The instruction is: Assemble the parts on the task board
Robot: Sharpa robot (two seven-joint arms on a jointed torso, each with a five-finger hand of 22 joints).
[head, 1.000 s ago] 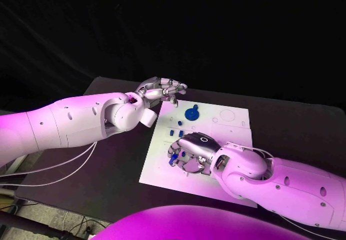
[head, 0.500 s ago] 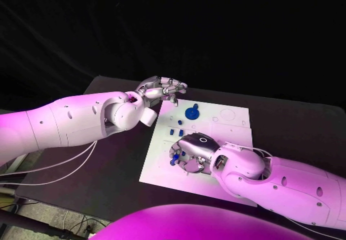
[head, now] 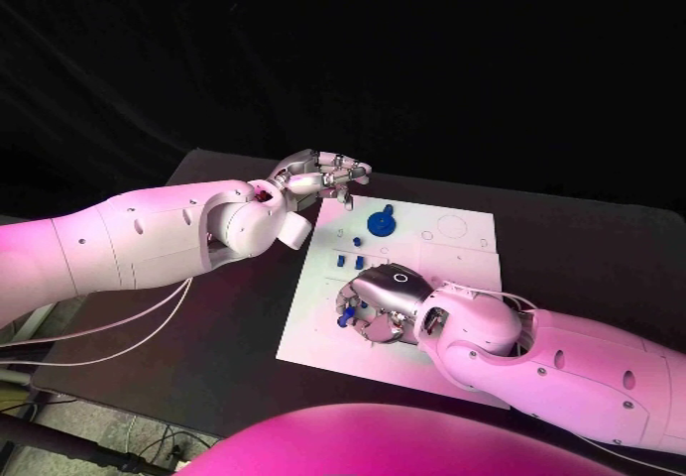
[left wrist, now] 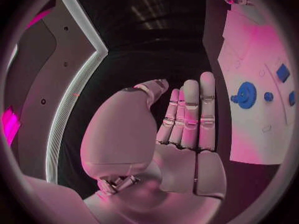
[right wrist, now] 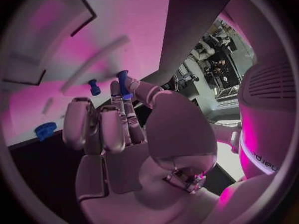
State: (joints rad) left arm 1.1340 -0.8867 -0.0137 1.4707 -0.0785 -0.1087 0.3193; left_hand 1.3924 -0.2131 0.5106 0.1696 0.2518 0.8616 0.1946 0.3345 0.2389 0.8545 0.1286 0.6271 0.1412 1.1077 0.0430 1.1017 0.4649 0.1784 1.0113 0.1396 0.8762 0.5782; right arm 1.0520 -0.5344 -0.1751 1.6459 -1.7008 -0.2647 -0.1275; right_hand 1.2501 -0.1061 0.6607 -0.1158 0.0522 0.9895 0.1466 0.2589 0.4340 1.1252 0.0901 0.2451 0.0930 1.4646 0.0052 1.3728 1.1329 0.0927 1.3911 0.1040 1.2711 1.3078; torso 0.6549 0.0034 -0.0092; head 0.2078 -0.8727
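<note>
Matte black table (head: 214, 337), flat white task board (head: 455, 260); right hand (head: 384, 302) pinches blue peg (right wrist: 122, 82); left hand (head: 317, 178) released, w/ fingers straight.

You see black table (head: 214, 337), near corner at lower left of head view. Black backdrop (head: 429, 79) hangs behind it, top to table's far edge. Grey cables (head: 129, 332) trail across table's left side and off left edge. Patch of pale floor (head: 100, 426) shows below table corner, more cable lying on it. In left wrist view, grey panel (left wrist: 37, 74) with bright white edge strip (left wrist: 72, 99) stands beside dark recess. Pink-magenta light over scene.
</note>
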